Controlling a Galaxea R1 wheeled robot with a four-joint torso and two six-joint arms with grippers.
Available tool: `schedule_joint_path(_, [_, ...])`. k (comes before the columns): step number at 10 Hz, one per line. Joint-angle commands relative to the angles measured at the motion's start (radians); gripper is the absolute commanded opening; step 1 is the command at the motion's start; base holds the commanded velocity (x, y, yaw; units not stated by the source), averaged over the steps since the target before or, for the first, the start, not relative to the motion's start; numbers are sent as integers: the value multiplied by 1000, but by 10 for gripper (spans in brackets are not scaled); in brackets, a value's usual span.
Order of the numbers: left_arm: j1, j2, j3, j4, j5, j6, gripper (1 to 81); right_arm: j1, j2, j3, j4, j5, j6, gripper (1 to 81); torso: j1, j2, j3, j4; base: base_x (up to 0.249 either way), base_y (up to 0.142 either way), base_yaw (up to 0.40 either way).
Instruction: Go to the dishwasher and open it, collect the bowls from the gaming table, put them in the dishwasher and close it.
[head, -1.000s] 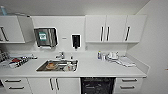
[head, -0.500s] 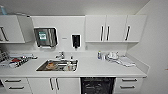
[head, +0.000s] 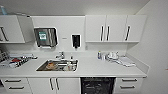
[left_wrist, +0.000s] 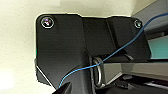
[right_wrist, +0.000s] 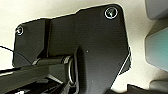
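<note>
Left arm: the wide dark plate (left_wrist: 60, 47) sits close in front of the wrist camera. A round fitting (left_wrist: 47, 22) shows at one corner and a second fitting (left_wrist: 137, 23) at another. A metal ring (left_wrist: 98, 71) marks the joint where the grey bar (left_wrist: 140, 68) meets the plate. A thin blue cable (left_wrist: 112, 53) runs loose across plate and joint.

Right arm: its dark plate (right_wrist: 100, 42) lies equally close to the camera, with a corner fitting (right_wrist: 110, 12) and a smaller fitting (right_wrist: 19, 30). The jointed bar (right_wrist: 30, 72) meets the plate at a ringed joint (right_wrist: 70, 70). A thin dark wire (right_wrist: 10, 50) runs beside the plate's edge.
</note>
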Motion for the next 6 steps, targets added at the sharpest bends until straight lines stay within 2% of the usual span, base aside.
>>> schedule_joint_path(1, [-60, -1, -5, 1, 39, 0, 811, 56, -2, 1, -8, -43, -2, 811, 0, 0, 0, 0, 0, 0, 0])
schedule_joint_path(6, [-65, -6, -5, 1, 39, 0, 811, 59, 4, -2, -8, -43, -2, 811, 0, 0, 0, 0, 0, 0, 0])
